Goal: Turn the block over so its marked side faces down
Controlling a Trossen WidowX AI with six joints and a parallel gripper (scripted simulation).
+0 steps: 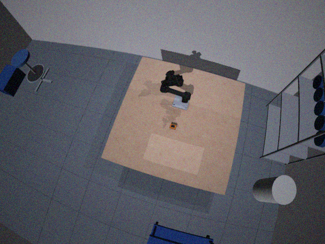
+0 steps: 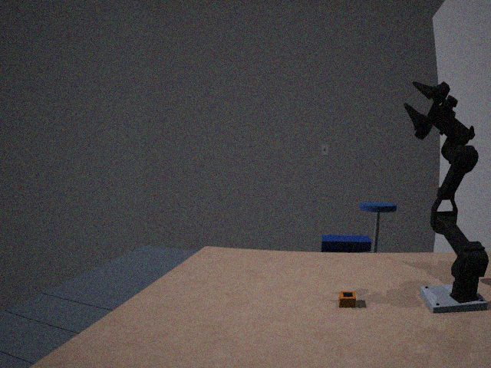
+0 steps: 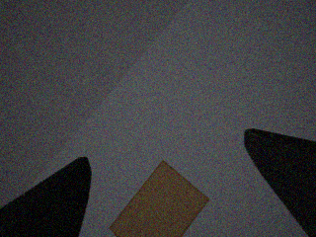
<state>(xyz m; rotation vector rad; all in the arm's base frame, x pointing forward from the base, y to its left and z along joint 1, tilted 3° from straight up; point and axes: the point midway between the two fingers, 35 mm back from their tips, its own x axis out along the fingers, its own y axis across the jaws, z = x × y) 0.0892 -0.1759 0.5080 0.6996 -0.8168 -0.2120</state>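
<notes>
A small orange block (image 1: 171, 127) (image 2: 347, 302) rests on the table (image 1: 215, 126) (image 2: 245, 317) in front of the arm's base. Its marked side, with a dark square, faces up in the top and exterior views. My gripper (image 2: 409, 93) (image 3: 167, 151) is open and empty, with its fingers wide apart. It is raised high above the table, back near the base and well away from the block. The block cannot be made out in the wrist view; a brown four-sided patch there lies beyond the fingers, and I cannot tell what it is.
The arm stands on a pale base plate (image 1: 179, 105) (image 2: 440, 303). A lighter rectangle (image 1: 174, 154) shows on the table beyond the block. Off the table are a blue stool (image 1: 20, 58) (image 2: 377, 207), a blue box (image 1: 7, 79) (image 2: 346, 239), a white cylinder (image 1: 284, 189) and a rack (image 1: 298, 110).
</notes>
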